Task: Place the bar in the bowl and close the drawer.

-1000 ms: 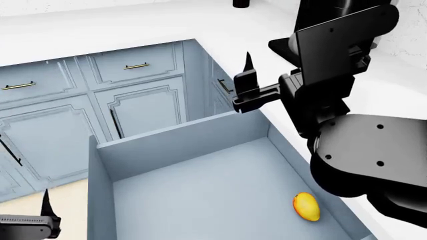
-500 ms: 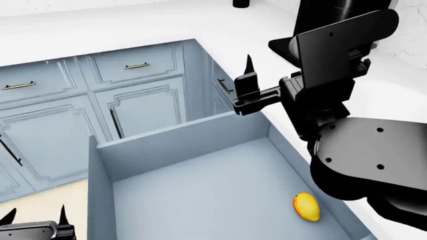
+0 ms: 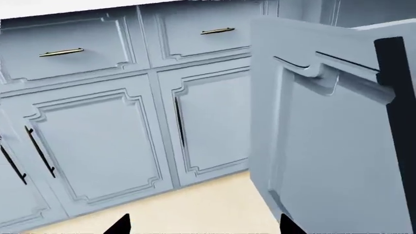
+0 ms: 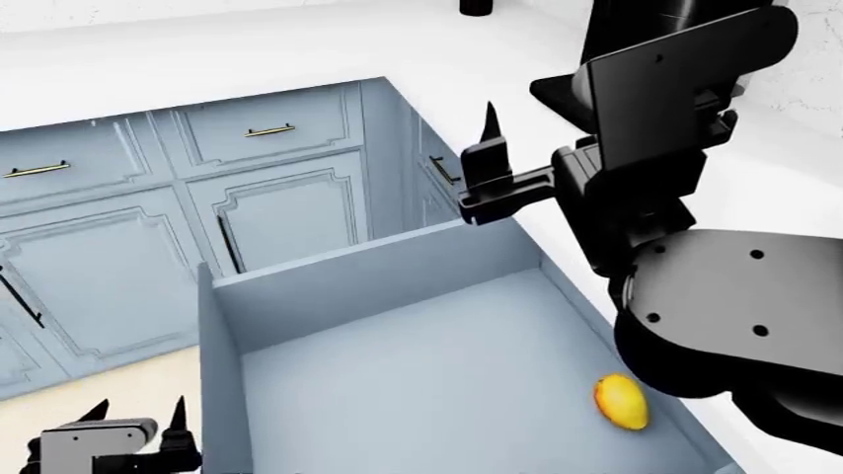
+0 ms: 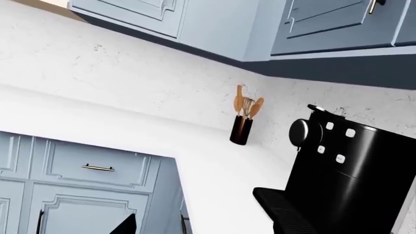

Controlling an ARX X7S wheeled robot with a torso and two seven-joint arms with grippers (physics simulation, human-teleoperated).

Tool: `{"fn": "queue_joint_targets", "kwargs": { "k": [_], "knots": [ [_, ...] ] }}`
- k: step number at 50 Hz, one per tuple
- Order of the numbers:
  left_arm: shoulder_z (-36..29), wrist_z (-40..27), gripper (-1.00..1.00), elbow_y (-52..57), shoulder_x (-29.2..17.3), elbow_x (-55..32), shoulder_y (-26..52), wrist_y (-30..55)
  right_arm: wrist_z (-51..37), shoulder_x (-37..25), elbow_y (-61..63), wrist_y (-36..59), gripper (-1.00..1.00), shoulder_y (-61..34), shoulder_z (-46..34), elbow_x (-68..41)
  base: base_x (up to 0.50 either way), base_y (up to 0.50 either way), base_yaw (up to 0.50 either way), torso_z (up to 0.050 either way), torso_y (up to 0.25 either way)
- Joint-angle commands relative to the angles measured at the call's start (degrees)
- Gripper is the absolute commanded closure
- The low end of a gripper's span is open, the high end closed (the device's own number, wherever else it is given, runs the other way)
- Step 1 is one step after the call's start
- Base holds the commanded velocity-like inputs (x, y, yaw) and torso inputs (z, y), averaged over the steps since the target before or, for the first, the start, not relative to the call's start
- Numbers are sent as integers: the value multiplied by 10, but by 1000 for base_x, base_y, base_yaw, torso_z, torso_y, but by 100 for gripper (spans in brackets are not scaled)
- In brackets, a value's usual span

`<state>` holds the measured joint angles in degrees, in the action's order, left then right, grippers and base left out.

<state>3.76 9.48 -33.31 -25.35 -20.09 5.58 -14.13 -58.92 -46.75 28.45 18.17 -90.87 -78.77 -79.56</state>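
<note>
Below, the drawer pulled wide open, pale-blue floor bare but for a round yellow-orange fruit lying near the right wall. No bar and no bowl visible in any view. Left gripper low at the near left, just beside the drawer's left wall, fingertips well apart and holding nothing; in the left wrist view only the two dark fingertips showing, with the drawer's panelled front close ahead and cabinet doors beyond. Right gripper up by the drawer's far right corner, over the white counter edge, empty; fingers parted in the right wrist view, spread hard to judge. Further back on the counter, a black coffee machine and a utensil holder.
</note>
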Motion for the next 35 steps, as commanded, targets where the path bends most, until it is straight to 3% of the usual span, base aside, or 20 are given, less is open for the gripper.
{"fn": "queue_joint_targets", "kwargs": {
  "k": [1, 8, 23, 35],
  "knots": [
    [-33, 75, -100, -33, 28, -30, 23, 20, -9, -1, 9, 3, -100, -5, 5, -6, 0, 0, 0, 0, 0],
    [-47, 135, -100, -3, 37, -73, 23, 56, -10, -2, 11, 5, -100, -8, 8, -10, 0, 0, 0, 0, 0],
    [-79, 212, -100, -66, 77, -82, 86, 43, -14, -1, 13, 9, -100, -9, 9, -14, 0, 0, 0, 0, 0],
    [-122, 259, -100, -192, 127, -44, 172, 6, -23, -7, 24, 10, -100, -9, 12, -20, 0, 0, 0, 0, 0]
  ]
}}
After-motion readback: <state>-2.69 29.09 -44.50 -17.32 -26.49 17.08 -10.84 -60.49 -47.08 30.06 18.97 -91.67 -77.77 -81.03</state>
